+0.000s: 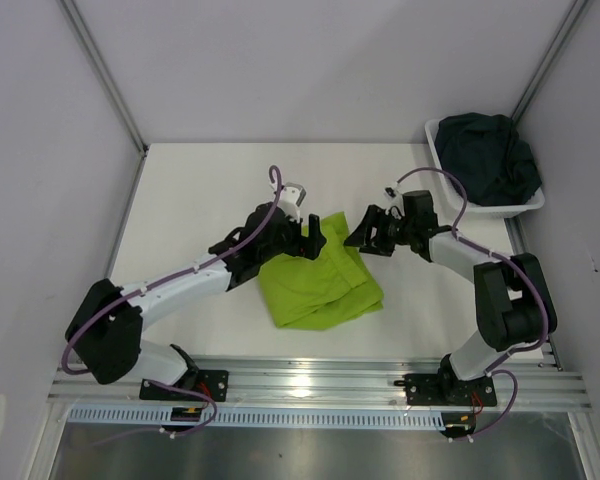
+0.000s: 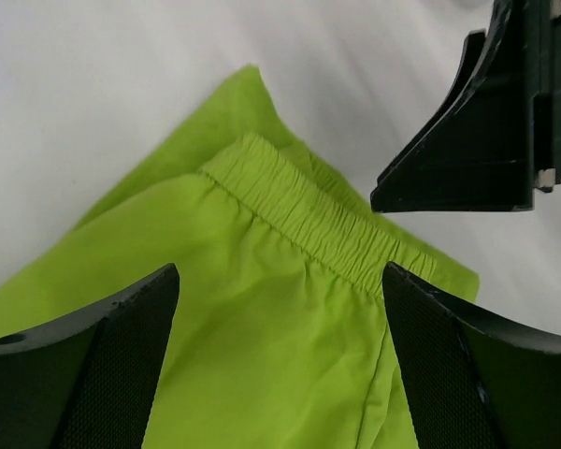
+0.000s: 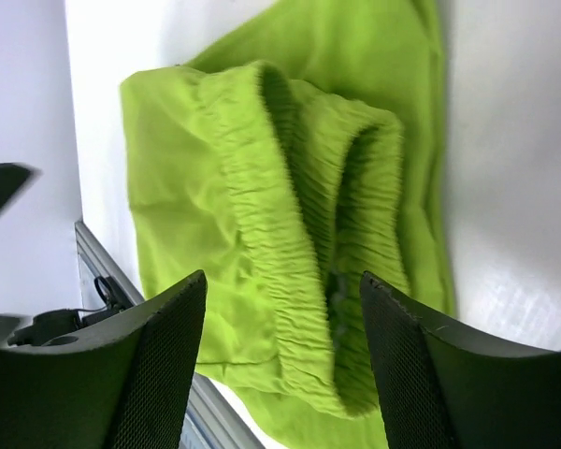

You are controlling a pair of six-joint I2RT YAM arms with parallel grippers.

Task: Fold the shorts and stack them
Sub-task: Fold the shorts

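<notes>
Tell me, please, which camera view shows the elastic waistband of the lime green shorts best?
The right wrist view: the waistband fills the frame, its gathered ridges and doubled-over fold clear. The left wrist view shows one short stretch of it; from the top external view the lime green shorts are a folded patch, waistband indistinct.

Lab test cell: white panels, aluminium rail.

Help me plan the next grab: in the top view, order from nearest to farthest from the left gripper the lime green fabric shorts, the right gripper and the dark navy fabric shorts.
1. Lime green fabric shorts, right beneath the left gripper.
2. Right gripper, just to its right.
3. Dark navy fabric shorts, far right corner.
</notes>
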